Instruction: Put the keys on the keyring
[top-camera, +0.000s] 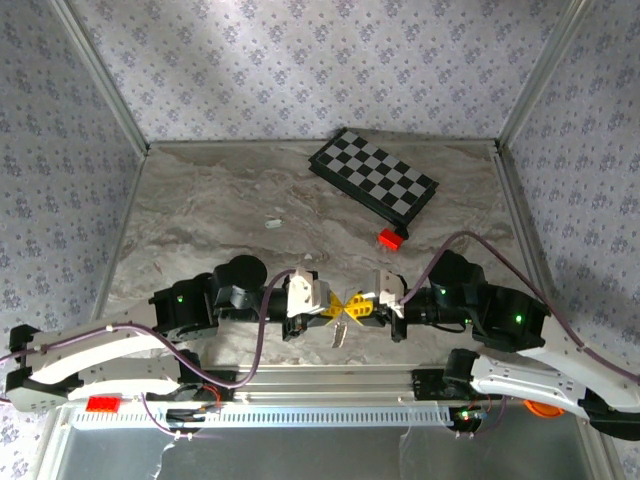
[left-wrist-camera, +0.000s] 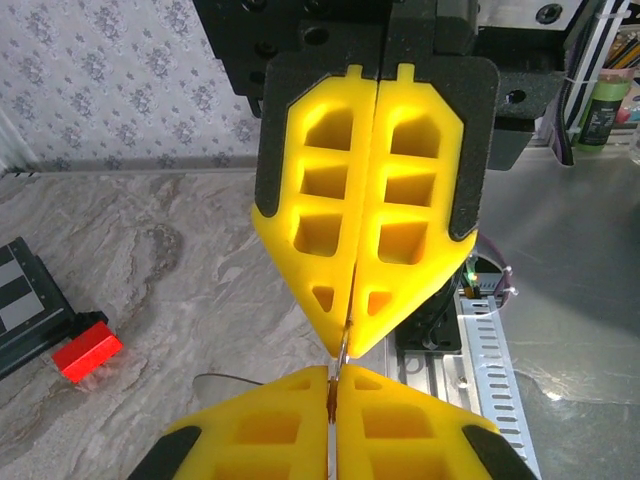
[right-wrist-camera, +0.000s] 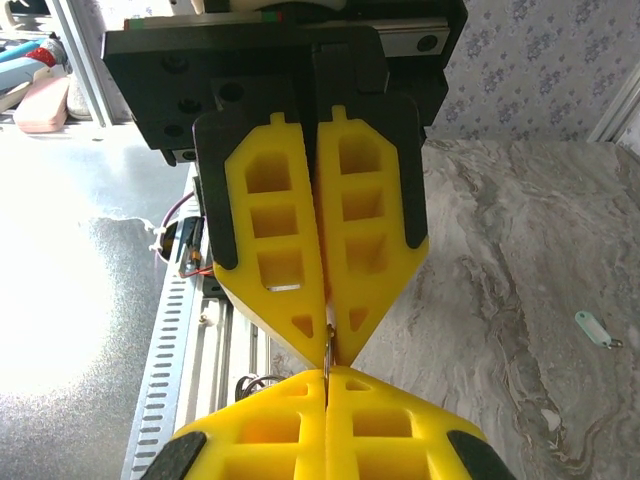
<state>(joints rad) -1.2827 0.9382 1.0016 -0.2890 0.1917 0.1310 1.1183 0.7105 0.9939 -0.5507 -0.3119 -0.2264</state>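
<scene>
Tips of my left gripper (top-camera: 340, 303) and right gripper (top-camera: 358, 306) meet, both pinching the thin keyring (left-wrist-camera: 341, 350); silver key (top-camera: 340, 334) just beside them; mint-green key (top-camera: 272, 225) well apart.

Left pincer (top-camera: 335, 304) tip-to-tip with right pincer (top-camera: 363, 307)

Bright daylight, sharp focus, slight glare

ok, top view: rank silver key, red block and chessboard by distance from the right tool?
From the right tool, top external view:
1. silver key: just off the tips, on the side toward the arm bases.
2. red block: farther up the table, slightly right.
3. chessboard: near the far wall, beyond the block.
</scene>
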